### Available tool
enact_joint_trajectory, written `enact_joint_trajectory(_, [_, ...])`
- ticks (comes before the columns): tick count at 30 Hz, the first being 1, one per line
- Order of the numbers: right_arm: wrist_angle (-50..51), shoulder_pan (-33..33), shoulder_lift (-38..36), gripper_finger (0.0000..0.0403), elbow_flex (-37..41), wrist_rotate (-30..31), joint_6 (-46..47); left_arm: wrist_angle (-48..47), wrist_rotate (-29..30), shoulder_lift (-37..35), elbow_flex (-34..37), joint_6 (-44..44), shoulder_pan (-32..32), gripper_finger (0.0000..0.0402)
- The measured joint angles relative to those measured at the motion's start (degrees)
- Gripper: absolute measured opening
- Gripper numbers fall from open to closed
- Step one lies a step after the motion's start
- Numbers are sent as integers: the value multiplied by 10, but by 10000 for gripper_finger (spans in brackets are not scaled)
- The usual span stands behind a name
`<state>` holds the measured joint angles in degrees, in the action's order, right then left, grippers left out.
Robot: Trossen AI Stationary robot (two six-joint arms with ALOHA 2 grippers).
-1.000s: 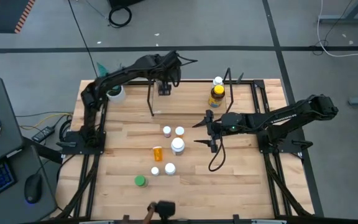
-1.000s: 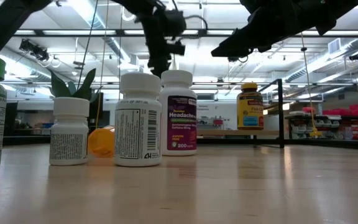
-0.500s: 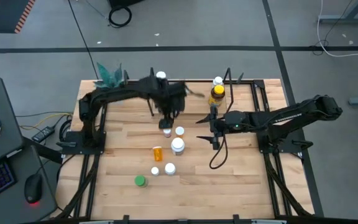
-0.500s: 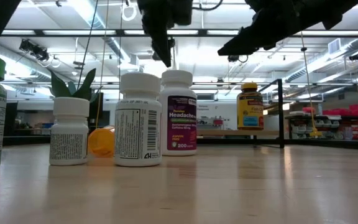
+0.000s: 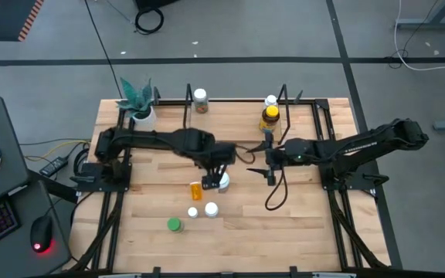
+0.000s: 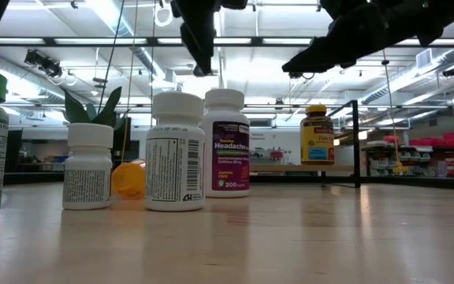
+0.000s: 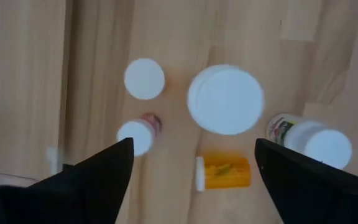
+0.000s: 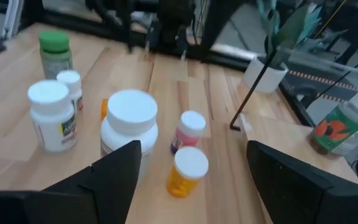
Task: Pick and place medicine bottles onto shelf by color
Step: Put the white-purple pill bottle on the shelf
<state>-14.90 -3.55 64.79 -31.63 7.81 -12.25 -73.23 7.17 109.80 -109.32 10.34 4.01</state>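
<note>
Now the left gripper [image 5: 218,171] is held above the bunch of medicine bottles [image 5: 207,194] in the middle of the table [image 5: 300,224], with its jaws spread wide and nothing held between them — a new bottle is likely being picked. The right gripper [image 5: 270,161] waits just to the right of the bunch, also open and empty, while three bottles already stand on the shelf [image 5: 284,97] at the far edge. Next, the left gripper would likely be lowered over one cap — maybe the big white cap [image 7: 225,99] — and then closed.

Bottles [image 5: 211,185] clustered mid-table; far edge occupied
</note>
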Motion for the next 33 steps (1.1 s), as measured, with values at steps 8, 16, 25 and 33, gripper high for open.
enact_joint_trajectory(8, [-87, -10, 0, 299, 28, -5, 15, 1, 6, 0, 0, 104, 41, 361])
enact_joint_trajectory(16, [-98, -37, 0, 299, 29, 0, -10, 3, 36, 3, 3, 148, 57, 362])
enact_joint_trajectory(25, [-102, -39, -9, 299, 29, 1, -32, 31, 7, 6, 104, 171, 26, 362])
enact_joint_trajectory(33, [-98, -39, -12, 299, 29, 2, -34, 135, -66, 6, 161, 173, 10, 362])
